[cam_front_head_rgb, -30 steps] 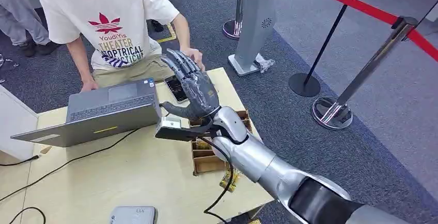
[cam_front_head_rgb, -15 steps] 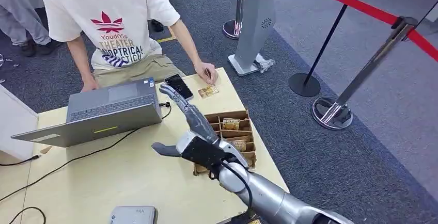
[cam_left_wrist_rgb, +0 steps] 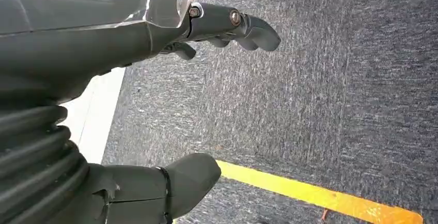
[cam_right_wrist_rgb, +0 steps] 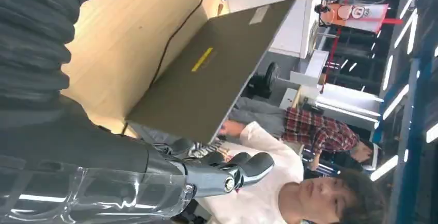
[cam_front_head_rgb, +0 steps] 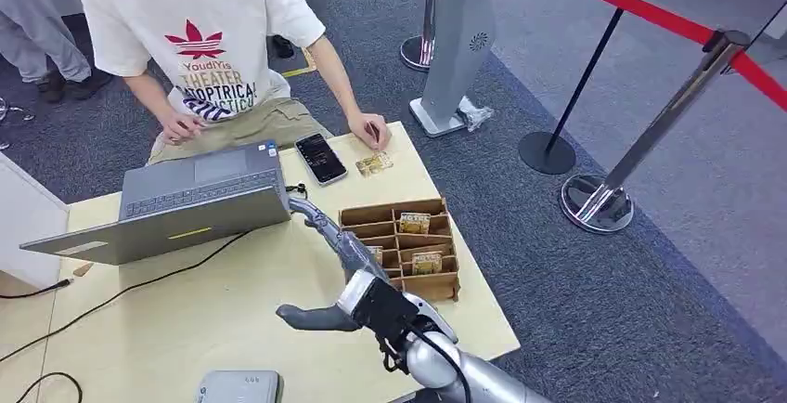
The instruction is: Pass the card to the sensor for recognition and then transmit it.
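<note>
The right hand (cam_front_head_rgb: 357, 287) (empty, fingers spread) hovers beside the card box (cam_front_head_rgb: 401, 247); a careless reach could topple it.

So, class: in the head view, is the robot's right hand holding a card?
No: the right hand hovers over the table, fingers spread and holding nothing.

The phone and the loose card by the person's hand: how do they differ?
The phone is black with a dark screen; the card is golden with print. The phone is clearly bigger than the card. The phone lies beside the laptop, the card nearer the table edge. Both lie flat on the table.
</note>
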Available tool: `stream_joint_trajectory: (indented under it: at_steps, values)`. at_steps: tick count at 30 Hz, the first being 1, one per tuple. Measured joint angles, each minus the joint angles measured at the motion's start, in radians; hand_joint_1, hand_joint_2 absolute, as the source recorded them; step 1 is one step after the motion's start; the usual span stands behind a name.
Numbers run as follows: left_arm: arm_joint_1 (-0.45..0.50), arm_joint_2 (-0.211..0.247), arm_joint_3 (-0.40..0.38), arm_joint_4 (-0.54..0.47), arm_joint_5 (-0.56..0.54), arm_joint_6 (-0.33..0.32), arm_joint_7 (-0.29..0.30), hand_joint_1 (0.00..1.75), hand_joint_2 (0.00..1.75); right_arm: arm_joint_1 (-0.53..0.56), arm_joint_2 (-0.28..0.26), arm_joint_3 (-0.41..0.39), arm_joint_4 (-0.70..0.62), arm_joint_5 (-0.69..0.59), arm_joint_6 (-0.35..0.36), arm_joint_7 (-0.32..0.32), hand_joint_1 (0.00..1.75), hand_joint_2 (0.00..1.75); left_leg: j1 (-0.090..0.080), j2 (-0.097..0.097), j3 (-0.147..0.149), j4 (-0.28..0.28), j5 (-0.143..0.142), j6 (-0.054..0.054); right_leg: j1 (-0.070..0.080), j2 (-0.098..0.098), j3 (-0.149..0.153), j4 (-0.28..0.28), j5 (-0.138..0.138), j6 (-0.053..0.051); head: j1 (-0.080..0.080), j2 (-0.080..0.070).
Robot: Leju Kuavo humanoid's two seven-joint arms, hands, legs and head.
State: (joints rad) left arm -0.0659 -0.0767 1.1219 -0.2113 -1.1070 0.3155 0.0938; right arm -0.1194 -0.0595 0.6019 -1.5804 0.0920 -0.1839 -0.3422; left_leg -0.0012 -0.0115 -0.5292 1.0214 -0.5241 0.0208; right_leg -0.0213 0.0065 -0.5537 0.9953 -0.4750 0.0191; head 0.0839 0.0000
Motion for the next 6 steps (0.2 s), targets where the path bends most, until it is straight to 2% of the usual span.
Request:
stream_joint_trajectory:
  at_steps: [6]
  values:
    - [0.0,-0.005,0.001,0.0,0.0,0.001,0.0,0.0,1.75,0.007,0.0,0.018,0.017,-0.042,0.023,-0.003,0.0,0.0,0.0,0.0,0.0,0.0,0.0,0.0,0.0,0.0,0.0,0.0,0.0,0.0,0.0,0.0]
